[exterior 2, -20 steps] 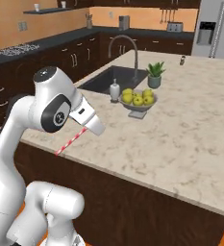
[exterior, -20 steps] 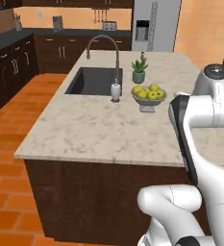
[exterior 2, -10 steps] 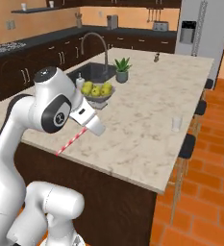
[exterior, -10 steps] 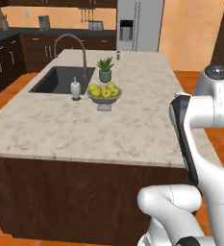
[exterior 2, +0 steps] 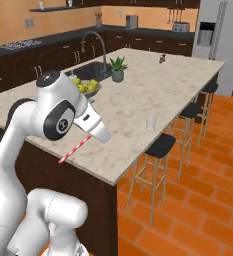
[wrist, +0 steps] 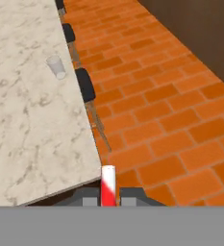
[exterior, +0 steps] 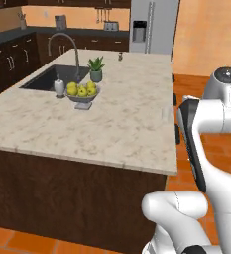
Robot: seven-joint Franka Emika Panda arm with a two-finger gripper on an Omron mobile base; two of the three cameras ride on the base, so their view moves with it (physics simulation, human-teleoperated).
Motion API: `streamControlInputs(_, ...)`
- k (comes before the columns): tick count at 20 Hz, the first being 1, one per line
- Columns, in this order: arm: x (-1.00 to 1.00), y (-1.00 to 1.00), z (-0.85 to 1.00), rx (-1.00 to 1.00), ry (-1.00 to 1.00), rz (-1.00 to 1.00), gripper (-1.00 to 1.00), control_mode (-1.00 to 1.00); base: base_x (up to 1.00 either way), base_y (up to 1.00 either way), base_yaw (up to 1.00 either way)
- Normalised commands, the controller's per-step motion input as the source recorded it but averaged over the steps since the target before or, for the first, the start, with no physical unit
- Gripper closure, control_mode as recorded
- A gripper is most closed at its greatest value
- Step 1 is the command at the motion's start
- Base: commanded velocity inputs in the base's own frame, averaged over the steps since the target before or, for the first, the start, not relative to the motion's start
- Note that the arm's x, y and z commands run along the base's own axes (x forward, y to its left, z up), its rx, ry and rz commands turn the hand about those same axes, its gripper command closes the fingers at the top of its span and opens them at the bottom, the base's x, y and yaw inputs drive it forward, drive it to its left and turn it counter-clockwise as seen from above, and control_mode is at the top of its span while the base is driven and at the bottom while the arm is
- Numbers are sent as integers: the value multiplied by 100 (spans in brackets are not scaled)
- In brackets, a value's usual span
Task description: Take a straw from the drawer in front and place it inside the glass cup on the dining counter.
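Observation:
My gripper (exterior 2: pixel 91 136) is shut on the straw (exterior 2: pixel 74 149), a thin red-pink stick that slants down and to the left in front of the arm, off the near corner of the dining counter (exterior 2: pixel 138 95). In the hand view the straw (wrist: pixel 107 183) rises between the two dark fingertips (wrist: pixel 87 197). The glass cup (exterior 2: pixel 150 122) stands upright near the counter's stool-side edge, well ahead of the gripper. The same small, clear glass cup (wrist: pixel 56 67) shows in the hand view at upper left, and the glass cup (exterior: pixel 165 113) appears faintly in the left base view. The drawer is out of view.
A grey bowl of yellow fruit (exterior: pixel 82 93), a potted plant (exterior: pixel 95 69), a soap dispenser (exterior: pixel 59 87) and a sink with faucet (exterior: pixel 62 47) sit at the counter's far side. Black stools (exterior 2: pixel 160 145) line its right edge over the brick floor (exterior 2: pixel 198 200). A fridge (exterior 2: pixel 215 35) stands behind.
The whole picture has shifted: the base has moved toward the island's stool end, bringing the stools and glass cup into view. The straw stays held the same way.

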Motion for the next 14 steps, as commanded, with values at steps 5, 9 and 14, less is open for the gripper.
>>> streamControlInputs(5,0,0,0,0,0,0,100,100,3,-100,39)
streamControlInputs(9,0,0,0,0,0,0,100,100,13,-100,42)
streamControlInputs(14,0,0,0,0,0,0,100,100,14,-99,45)
